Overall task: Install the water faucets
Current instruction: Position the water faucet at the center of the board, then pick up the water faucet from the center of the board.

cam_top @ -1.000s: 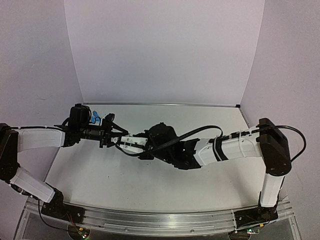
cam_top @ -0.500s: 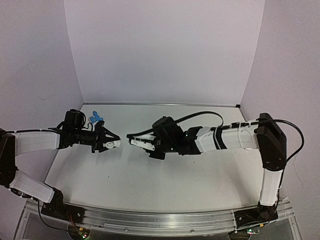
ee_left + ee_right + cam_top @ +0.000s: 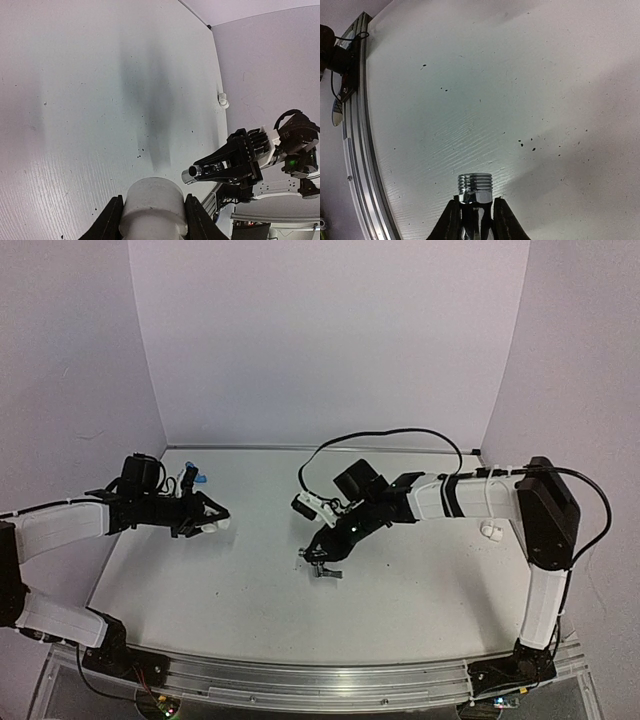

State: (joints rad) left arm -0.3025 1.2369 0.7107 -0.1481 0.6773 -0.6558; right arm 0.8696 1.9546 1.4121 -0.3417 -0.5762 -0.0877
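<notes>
Grips: left claw (image 3: 154, 222) closed around white pipe fitting (image 3: 152, 200), right claw (image 3: 474, 216) pinched on silver faucet (image 3: 475, 186) with threads exposed, likely so the two can screw together.

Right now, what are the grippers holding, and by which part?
Left gripper: white fitting, by its sides. Right gripper: silver faucet, below its threaded end.

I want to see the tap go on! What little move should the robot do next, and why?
Probably turn the right hand toward the left hand and aim the tap at the fitting. The right hand grips the silver tap with its threads poking out, the left hand grips the white fitting, and a wide gap lies between them.
</notes>
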